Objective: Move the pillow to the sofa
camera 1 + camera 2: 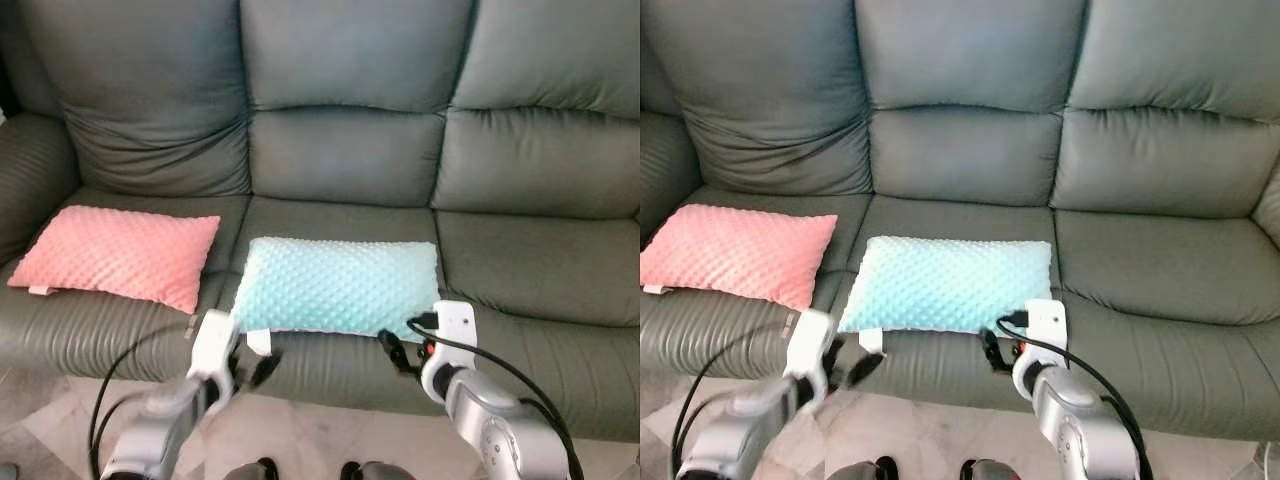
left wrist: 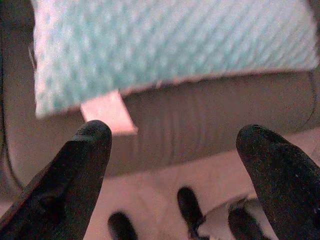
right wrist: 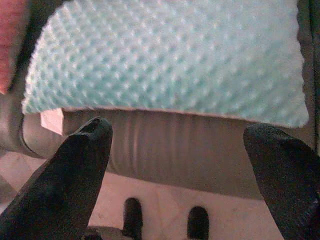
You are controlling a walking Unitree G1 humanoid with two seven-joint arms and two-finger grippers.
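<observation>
Teal pillow (image 1: pixel 340 285) lies on the grey sofa (image 1: pixel 350 150), both pincers empty in front of it.

The pillow rests flat on the middle seat cushion, its front edge at the seat's front lip, with a small white tag (image 2: pixel 107 112) hanging from its left front corner. A pink pillow (image 1: pixel 120 255) lies on the left seat, just beside it but apart. The left pincer (image 1: pixel 255 368) and the right pincer (image 1: pixel 395 352) hover just before the sofa's front edge, off the pillow, each with its black fingers (image 3: pixel 75 170) spread wide and gripping nothing.
</observation>
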